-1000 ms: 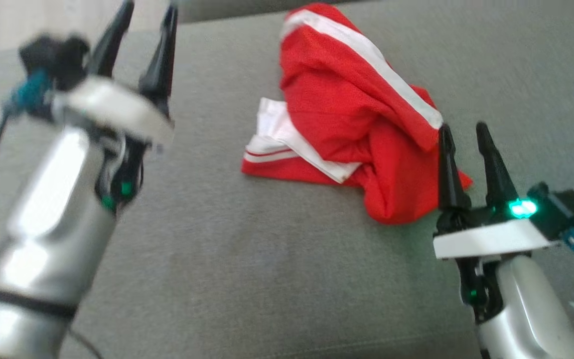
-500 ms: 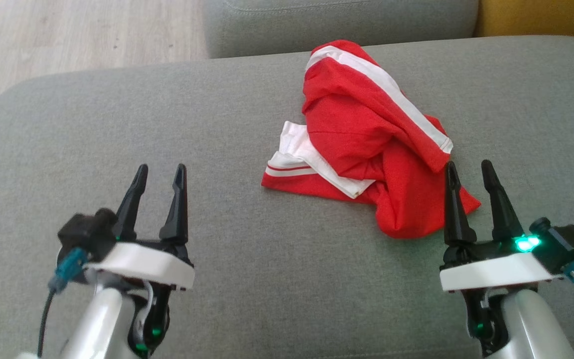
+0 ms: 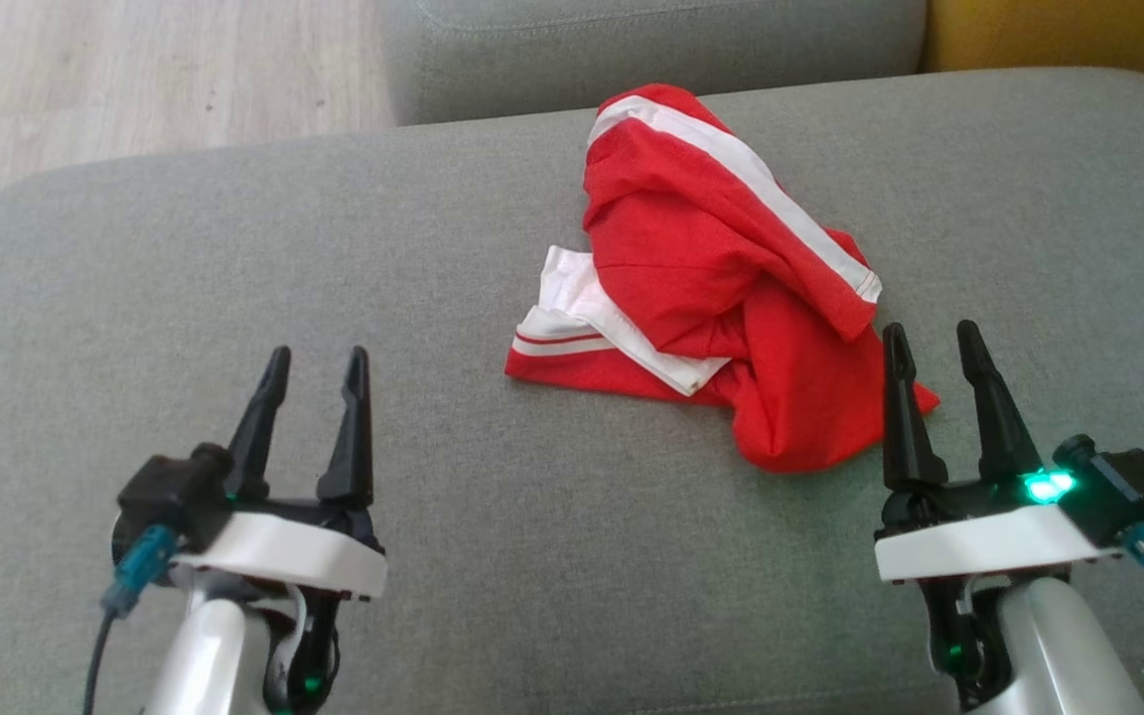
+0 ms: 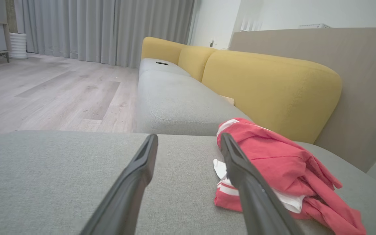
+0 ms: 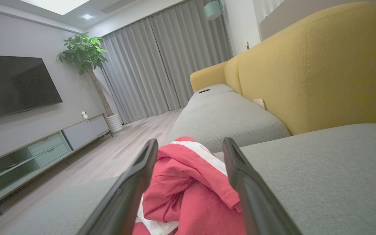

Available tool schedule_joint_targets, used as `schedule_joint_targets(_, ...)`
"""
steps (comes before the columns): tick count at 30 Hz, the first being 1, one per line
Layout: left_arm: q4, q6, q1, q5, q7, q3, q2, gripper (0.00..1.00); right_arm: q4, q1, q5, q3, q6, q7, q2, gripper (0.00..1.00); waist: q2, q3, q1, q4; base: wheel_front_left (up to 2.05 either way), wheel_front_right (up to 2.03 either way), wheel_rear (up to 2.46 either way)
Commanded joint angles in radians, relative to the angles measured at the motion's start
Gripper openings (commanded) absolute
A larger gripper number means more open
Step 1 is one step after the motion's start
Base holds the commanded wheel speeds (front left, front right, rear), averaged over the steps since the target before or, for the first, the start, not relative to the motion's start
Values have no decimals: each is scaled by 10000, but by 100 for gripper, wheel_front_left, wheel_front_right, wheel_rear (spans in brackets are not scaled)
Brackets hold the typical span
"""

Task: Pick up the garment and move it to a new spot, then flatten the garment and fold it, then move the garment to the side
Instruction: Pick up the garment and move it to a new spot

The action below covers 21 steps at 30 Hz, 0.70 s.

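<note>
Since the crumpled red fabric garment with white stripes lies heaped right of centre on the grey fabric sofa cushion, it looks light, soft and limp, likely to sag and unfurl when lifted; a pinch on a raised fold or the near red edge seems the surest hold. Just beside that near edge hovers the right tool, jaws spread wide and holding nothing; the left tool, equally wide and empty, hangs well apart over bare cushion; behind rises the mustard-yellow sofa backrest.
</note>
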Motion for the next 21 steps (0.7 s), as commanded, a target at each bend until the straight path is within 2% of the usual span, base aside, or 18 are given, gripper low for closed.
schedule_joint_targets(1,-135,-141,-363,222,-53,368,-8,100,-412,-219,-90,241,-9,-65,-29,100,-1,118,1,-31,0,0,0)
schedule_joint_targets(6,525,-195,-736,294,-53,324,-64,100,-453,-336,-106,281,-9,-65,-29,100,-1,426,1,-144,0,0,0)
schedule_joint_targets(12,2055,-239,-1764,498,-25,-265,-96,100,-453,-502,-119,339,-9,-65,-29,100,-1,975,1,-432,0,0,0)
schedule_joint_targets(21,4494,-27,-3654,751,1060,-1016,-112,100,-522,-793,-90,469,-9,-65,-29,100,-1,1807,1,-919,0,0,0)
